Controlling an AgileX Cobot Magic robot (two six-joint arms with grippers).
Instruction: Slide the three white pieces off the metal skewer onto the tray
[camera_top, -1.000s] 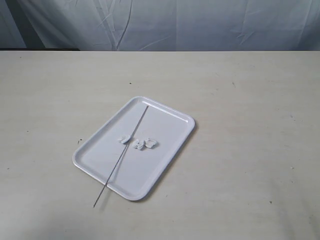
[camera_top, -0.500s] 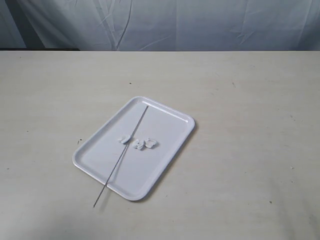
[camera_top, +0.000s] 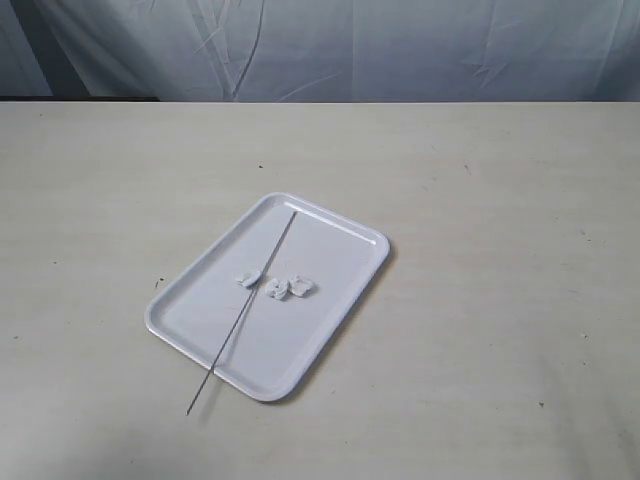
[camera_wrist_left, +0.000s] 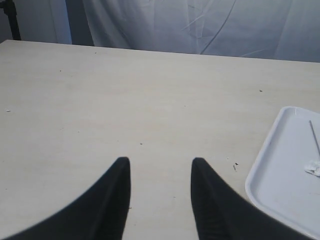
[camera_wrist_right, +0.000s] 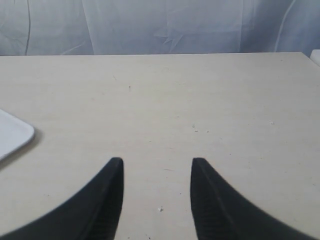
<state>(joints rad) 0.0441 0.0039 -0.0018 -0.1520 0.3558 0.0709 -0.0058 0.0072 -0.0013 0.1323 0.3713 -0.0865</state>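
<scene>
The white tray (camera_top: 190, 305) lies mid-table. Across it runs the thin metal skewer (camera_top: 275, 255), its near end sticking out past the tray's front rim. Three white pieces rest on the tray: one (camera_top: 248, 279) touching the skewer's left side, two (camera_top: 290, 288) clustered just right of it. Whether any is still threaded, I cannot tell. Neither arm shows in the exterior view. My left gripper (camera_wrist_left: 160, 162) hangs open over bare table, the tray (camera_wrist_left: 265, 170) off to one side with a skewer tip (camera_wrist_left: 315, 140) and a white piece (camera_wrist_left: 313, 167) visible. My right gripper (camera_wrist_right: 157, 162) is open, empty, over bare table.
The pale wooden table (camera_top: 500, 200) stretches around the tray on all sides. A wrinkled white cloth backdrop (camera_top: 400, 50) hangs behind the far edge. In the right wrist view a tray corner (camera_wrist_right: 12, 135) shows at the edge.
</scene>
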